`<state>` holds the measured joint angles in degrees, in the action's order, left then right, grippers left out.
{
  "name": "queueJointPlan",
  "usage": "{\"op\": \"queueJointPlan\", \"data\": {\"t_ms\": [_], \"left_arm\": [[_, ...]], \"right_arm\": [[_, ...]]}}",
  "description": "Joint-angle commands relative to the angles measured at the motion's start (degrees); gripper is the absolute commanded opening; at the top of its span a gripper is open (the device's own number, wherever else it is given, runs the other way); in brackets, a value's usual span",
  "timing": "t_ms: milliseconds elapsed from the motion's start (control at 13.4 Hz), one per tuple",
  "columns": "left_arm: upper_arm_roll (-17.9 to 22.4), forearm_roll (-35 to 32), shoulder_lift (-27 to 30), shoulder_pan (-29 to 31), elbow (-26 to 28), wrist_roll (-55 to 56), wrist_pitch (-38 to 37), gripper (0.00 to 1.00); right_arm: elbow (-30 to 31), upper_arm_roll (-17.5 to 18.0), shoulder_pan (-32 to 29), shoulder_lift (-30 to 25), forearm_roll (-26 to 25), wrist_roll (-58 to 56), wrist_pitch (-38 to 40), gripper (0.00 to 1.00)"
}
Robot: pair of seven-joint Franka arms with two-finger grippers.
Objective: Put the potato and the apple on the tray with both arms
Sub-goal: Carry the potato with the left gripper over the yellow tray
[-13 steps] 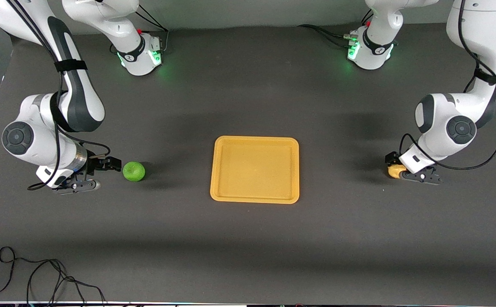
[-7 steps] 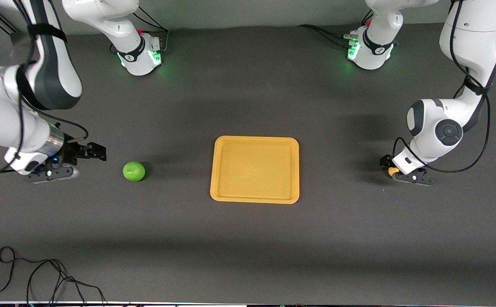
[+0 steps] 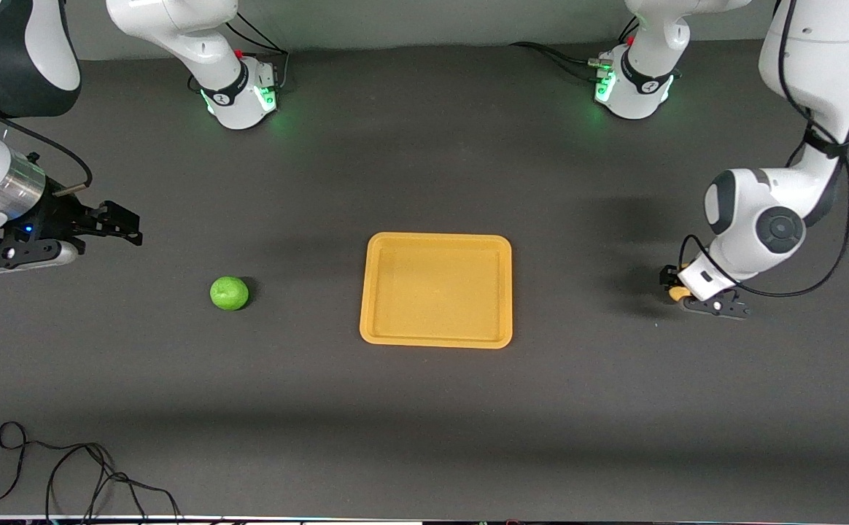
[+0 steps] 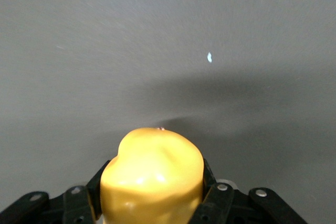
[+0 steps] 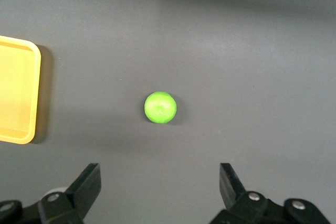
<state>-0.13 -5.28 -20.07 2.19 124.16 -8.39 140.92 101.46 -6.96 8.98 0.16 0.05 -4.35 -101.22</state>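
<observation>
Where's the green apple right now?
The apple sits on the table toward the right arm's end, beside the tray, untouched; the right hand hovers open.

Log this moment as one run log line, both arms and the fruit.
left gripper: shut on potato | right gripper: open, above apple | tray: empty

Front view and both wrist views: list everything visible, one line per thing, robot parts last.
tray: one, orange-yellow, mid-table, nothing on it.
apple: one, bright green, on the table beside the tray, toward the right arm's end.
potato: one, yellow-tan, between the left gripper's jaws, toward the left arm's end.
loose cable: one, black, on the table edge nearest the front camera.
left gripper: one, black, shut on the potato.
right gripper: one, black, jaws open, raised above the table at the right arm's end, roughly over the apple.
</observation>
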Motion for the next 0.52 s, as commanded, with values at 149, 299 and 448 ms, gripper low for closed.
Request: {"op": "queueJointPlan", "data": {"t_ms": [149,299,448], "left_arm": [[-1.3,0.4,2.8,-1.7,-18.8,5.4,-25.7,0.13],[-3.4,0.4,2.5,-5.2,-22.8,14.4,-29.2,0.13],[-6.8,0.4,1.9,-9.2,-25.4,26.3,-29.4,0.13]], "right_arm": [[-0.9,0.2,0.3,4.4,-0.7,0.5,-3.5,1.0],[-1.4,0.5,0.9,4.9,-1.1,0.7,-4.1,1.0],[-1.1,0.3,2.0,4.4,-1.2,0.7,-3.7,1.0]]}}
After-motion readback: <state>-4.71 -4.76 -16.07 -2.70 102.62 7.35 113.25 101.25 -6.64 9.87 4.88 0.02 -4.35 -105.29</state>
